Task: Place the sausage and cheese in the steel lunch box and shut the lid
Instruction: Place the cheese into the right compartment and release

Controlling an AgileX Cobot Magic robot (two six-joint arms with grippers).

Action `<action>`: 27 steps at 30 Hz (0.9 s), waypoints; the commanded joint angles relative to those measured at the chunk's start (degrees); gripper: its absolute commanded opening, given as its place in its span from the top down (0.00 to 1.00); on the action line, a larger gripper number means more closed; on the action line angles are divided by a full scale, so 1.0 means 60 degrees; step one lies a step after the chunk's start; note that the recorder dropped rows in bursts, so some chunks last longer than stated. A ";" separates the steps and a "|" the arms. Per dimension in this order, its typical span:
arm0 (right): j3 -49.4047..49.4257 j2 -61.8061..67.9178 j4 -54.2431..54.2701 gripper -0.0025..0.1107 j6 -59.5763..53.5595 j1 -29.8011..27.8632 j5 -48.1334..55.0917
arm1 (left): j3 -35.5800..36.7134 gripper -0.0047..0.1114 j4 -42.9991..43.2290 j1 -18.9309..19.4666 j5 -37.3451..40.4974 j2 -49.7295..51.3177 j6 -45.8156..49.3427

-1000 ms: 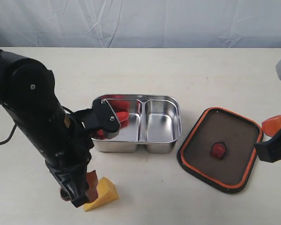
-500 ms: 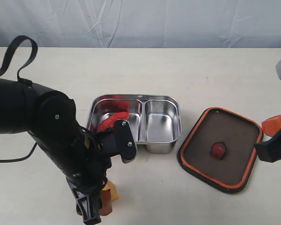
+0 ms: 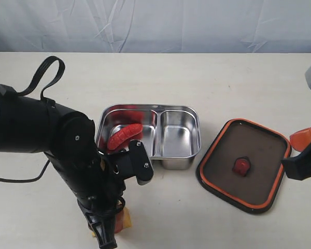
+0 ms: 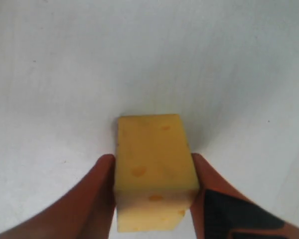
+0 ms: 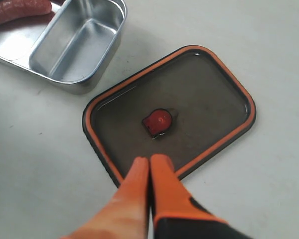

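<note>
Cheese [image 4: 154, 169] on bench [image 3: 197, 78], front-left of steel lunch box [image 3: 176, 162], apart from it. In exterior view mostly hidden behind left arm [image 3: 67, 150], only a yellow corner showing low in frame.

Left fingers [image 4: 97, 199] astride cheese, one pad against each long flank, tips roughly halfway along block. Clamped on cheese, going by wrist view. Base of cheese seemingly down on bench.

Sausage [image 3: 123, 136] in larger compartment of box, lying slantwise, near end partly covered by left arm's wrist link. Smaller compartment on the lid side.

Lid [image 3: 259, 150] flat on bench just right of box, underside up, orange rim seal on show, red-orange centre tab [image 3: 242, 165] in the middle. Narrow gap between lid corner and box, no contact.

Right fingers [image 5: 162, 184] pressed together, gripping nothing, tips high above bench, just outside lid's right rim. Contact with lid: none.

Room: open bench behind box up to wrinkled white backdrop [image 3: 171, 26]. Strip between cheese and box crowded by left arm. Lid's outer edge right beside right arm [image 3: 303, 161] at frame edge.
</note>
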 commanded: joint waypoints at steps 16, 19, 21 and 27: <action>0.0071 -0.0052 -0.0249 0.98 -0.0008 -0.0049 -0.0062 | -0.1391 0.96 -0.0480 -0.0103 -0.1426 -0.1845 -0.0825; 0.0071 -0.0052 -0.0252 0.98 -0.0008 -0.0049 -0.0079 | -0.1499 0.96 -0.0406 -0.0103 -0.2635 -0.1695 -0.0787; 0.0071 -0.0052 -0.0270 0.98 -0.0008 -0.0049 -0.0079 | -0.1619 0.96 -0.0406 -0.0103 -0.3166 -0.1513 -0.0766; 0.0071 -0.0052 -0.0268 0.98 -0.0008 -0.0049 -0.0135 | -0.2105 0.96 -0.0100 -0.0103 -0.4244 -0.0489 -0.0727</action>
